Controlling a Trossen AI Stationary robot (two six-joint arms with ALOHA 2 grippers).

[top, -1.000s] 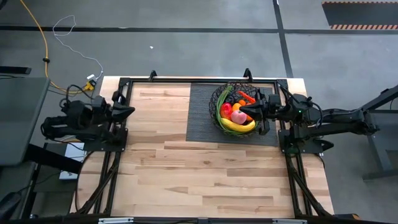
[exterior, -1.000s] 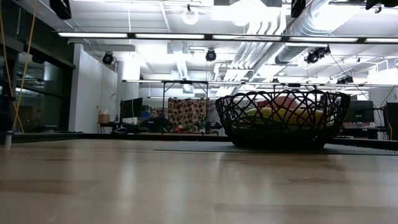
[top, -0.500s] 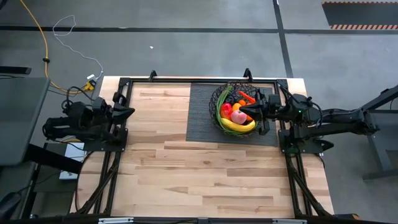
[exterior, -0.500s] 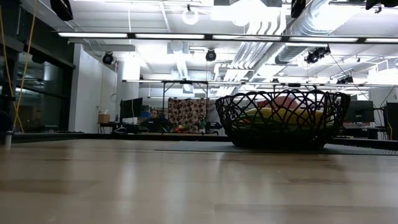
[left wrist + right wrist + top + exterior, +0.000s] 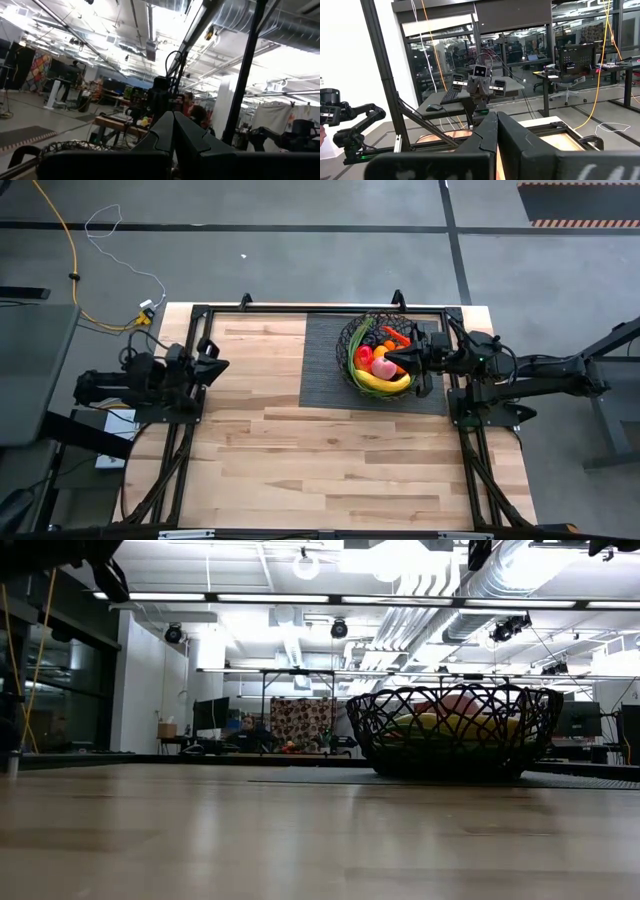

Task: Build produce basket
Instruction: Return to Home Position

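The black wire basket (image 5: 378, 363) stands on the dark ribbed mat (image 5: 325, 370) at the table's far right. It also shows in the low view (image 5: 455, 730). In it lie a yellow banana (image 5: 385, 383), a pink-red apple (image 5: 383, 367), an orange carrot (image 5: 397, 336), green beans (image 5: 360, 340) and a red pepper (image 5: 364, 357). My right gripper (image 5: 413, 366) is shut and empty (image 5: 496, 125), over the basket's right part and raised above it. My left gripper (image 5: 213, 367) is shut and empty (image 5: 173, 125), raised over the table's left edge.
Bare wooden tabletop (image 5: 300, 460) stretches across the left and near parts of the table. Black frame posts stand at the far edge (image 5: 245, 302) and along both sides. The room beyond holds desks and a person far off (image 5: 247, 725).
My left gripper has gone a little toward the table's right edge and slightly toward the near edge, and its arm now shows at the low view's top left. The right arm, the basket and the produce have kept still.
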